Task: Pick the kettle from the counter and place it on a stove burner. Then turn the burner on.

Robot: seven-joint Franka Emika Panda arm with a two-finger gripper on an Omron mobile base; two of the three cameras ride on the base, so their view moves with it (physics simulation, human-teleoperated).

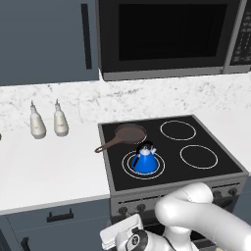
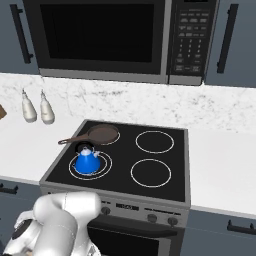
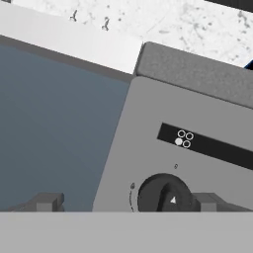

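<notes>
Kettle [image 1: 145, 160] upright on front-left burner [image 1: 128, 169], rings white, just beside pan [image 1: 128, 134]. Gripper [image 3: 123, 206] low before stove front — knob [image 3: 163, 193] between spread fingertips, not visibly clamped.

Even soft rendered light, faint shadows, slightly coarse detail

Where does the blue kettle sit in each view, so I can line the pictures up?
Left base view: kettle at lower centre, on the double-ring stove burner.
Right base view: lower left, same burner.
Hand view: a blue sliver at the right edge, probably the kettle.
Shared landmark: frying pan behind it.
</notes>
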